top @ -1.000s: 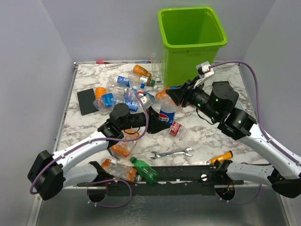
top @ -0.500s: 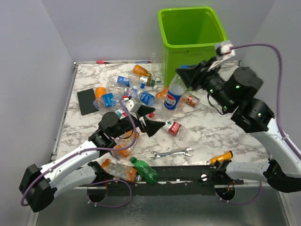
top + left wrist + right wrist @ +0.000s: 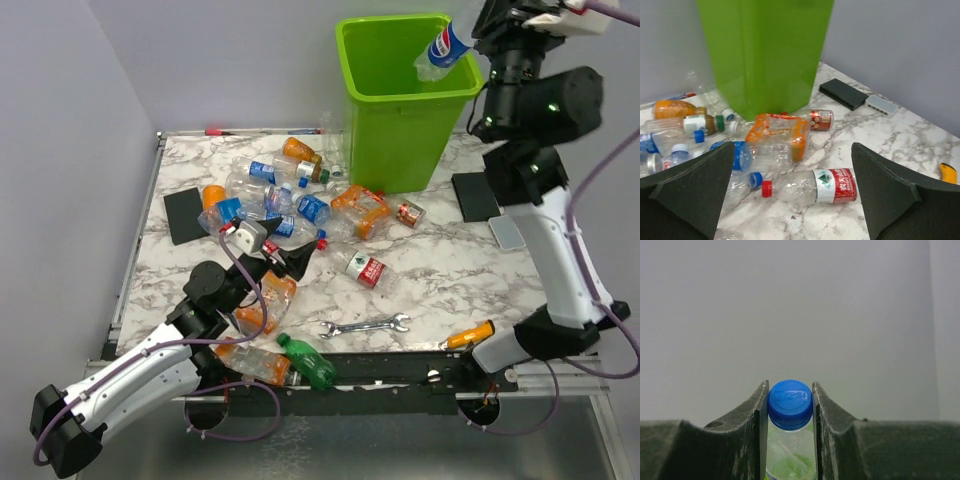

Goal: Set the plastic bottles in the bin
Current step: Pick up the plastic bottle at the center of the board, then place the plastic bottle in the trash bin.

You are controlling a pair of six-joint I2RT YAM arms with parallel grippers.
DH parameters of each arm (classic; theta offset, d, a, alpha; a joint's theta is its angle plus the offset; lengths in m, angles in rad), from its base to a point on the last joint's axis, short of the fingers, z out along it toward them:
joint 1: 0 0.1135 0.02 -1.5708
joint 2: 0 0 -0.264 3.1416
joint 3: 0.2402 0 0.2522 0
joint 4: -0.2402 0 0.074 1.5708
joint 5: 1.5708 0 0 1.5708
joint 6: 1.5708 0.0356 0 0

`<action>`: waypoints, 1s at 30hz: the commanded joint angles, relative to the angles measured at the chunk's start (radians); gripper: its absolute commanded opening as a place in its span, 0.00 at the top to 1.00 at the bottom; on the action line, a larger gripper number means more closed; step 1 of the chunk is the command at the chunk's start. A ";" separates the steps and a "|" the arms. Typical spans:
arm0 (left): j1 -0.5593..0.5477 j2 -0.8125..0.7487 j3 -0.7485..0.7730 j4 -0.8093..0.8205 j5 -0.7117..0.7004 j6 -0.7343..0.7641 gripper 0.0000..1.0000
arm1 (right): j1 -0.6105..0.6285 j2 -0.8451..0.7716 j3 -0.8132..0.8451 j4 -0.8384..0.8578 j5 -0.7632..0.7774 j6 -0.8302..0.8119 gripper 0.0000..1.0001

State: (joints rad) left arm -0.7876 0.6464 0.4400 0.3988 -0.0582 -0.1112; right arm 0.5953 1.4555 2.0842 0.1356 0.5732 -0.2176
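My right gripper (image 3: pixel 470 18) is raised high over the right rim of the lime-green bin (image 3: pixel 400 95) and is shut on the blue cap (image 3: pixel 790 404) of a clear Pepsi bottle (image 3: pixel 440 47). The bottle hangs tilted over the bin's opening. My left gripper (image 3: pixel 292 260) is open and well above the table, with nothing between its fingers (image 3: pixel 695 185). Just ahead of it lies a clear bottle with a red label (image 3: pixel 815 186). A crushed orange-labelled bottle (image 3: pixel 777 135) lies beyond, in front of the bin (image 3: pixel 765 50). Several more plastic bottles (image 3: pixel 270 190) are heaped at the back left.
A silver wrench (image 3: pixel 365 325) and an orange-handled screwdriver (image 3: pixel 470 335) lie near the front edge. A green bottle (image 3: pixel 308 362) and orange bottles (image 3: pixel 262 305) lie by the left arm. A black pad (image 3: pixel 185 215) lies left; a black box (image 3: pixel 475 195) and a grey box (image 3: pixel 508 232) lie right.
The right arm has lifted the Pepsi bottle from the left gripper up to above the bin. The left gripper has let go, opened wide and drawn back toward the left.
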 commanded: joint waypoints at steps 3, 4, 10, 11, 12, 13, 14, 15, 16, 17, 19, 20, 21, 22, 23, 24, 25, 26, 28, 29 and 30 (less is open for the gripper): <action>-0.002 -0.014 -0.009 -0.005 -0.127 0.044 0.01 | -0.223 0.222 0.104 0.084 -0.034 0.187 1.00; -0.002 -0.013 -0.009 -0.003 -0.133 0.041 0.01 | -0.249 0.248 0.106 0.092 -0.045 0.210 1.00; -0.002 -0.007 -0.009 0.000 -0.179 0.041 0.01 | -0.281 0.350 0.030 0.141 -0.043 0.281 1.00; -0.002 -0.004 -0.009 0.002 -0.198 0.042 0.01 | -0.282 0.363 0.030 0.123 -0.053 0.297 1.00; -0.002 -0.001 -0.008 0.004 -0.219 0.038 0.01 | -0.284 0.377 0.032 0.102 -0.065 0.310 1.00; -0.002 0.004 -0.006 0.006 -0.253 0.028 0.01 | -0.285 0.387 0.032 0.087 -0.075 0.316 1.00; -0.002 0.008 -0.007 0.006 -0.288 0.015 0.01 | -0.286 0.393 0.026 0.073 -0.083 0.321 1.00; -0.002 0.009 -0.008 0.008 -0.319 0.007 0.01 | -0.285 0.397 0.019 0.059 -0.087 0.330 1.00; -0.002 0.009 -0.010 0.012 -0.342 0.002 0.01 | -0.286 0.395 0.005 0.045 -0.092 0.340 0.99; -0.002 0.010 -0.013 0.015 -0.356 0.002 0.01 | -0.285 0.390 -0.006 0.032 -0.102 0.348 0.93; -0.002 0.011 -0.018 0.023 -0.368 0.002 0.01 | -0.286 0.377 -0.030 0.015 -0.128 0.355 0.70; -0.002 0.014 -0.019 0.026 -0.367 0.003 0.01 | -0.285 0.370 -0.038 0.008 -0.135 0.362 0.55; -0.002 0.018 -0.018 0.026 -0.364 0.003 0.01 | -0.286 0.360 -0.043 -0.002 -0.142 0.370 0.44; -0.002 0.021 -0.018 0.026 -0.362 0.004 0.01 | -0.286 0.354 -0.045 -0.012 -0.149 0.374 0.35; -0.002 0.025 -0.017 0.026 -0.361 0.004 0.01 | -0.286 0.345 -0.044 -0.022 -0.155 0.378 0.31; -0.002 0.028 -0.017 0.026 -0.363 0.006 0.01 | -0.286 0.336 -0.045 -0.030 -0.164 0.384 0.27; -0.002 0.033 -0.015 0.026 -0.367 0.007 0.01 | -0.285 0.324 -0.047 -0.037 -0.173 0.389 0.26; -0.002 0.036 -0.015 0.026 -0.374 0.008 0.01 | -0.285 0.311 -0.047 -0.042 -0.181 0.395 0.25; -0.002 0.044 -0.014 0.026 -0.392 0.007 0.01 | -0.286 0.287 -0.025 -0.086 -0.186 0.418 0.24; -0.002 0.048 -0.014 0.026 -0.403 0.005 0.01 | -0.284 0.271 -0.010 -0.126 -0.195 0.433 0.25; -0.002 0.053 -0.014 0.027 -0.413 0.003 0.01 | -0.284 0.248 -0.009 -0.161 -0.213 0.450 0.24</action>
State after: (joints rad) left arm -0.7876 0.6857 0.4335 0.4030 -0.4061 -0.1005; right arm 0.3111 1.8149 2.0373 0.0822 0.4221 0.1680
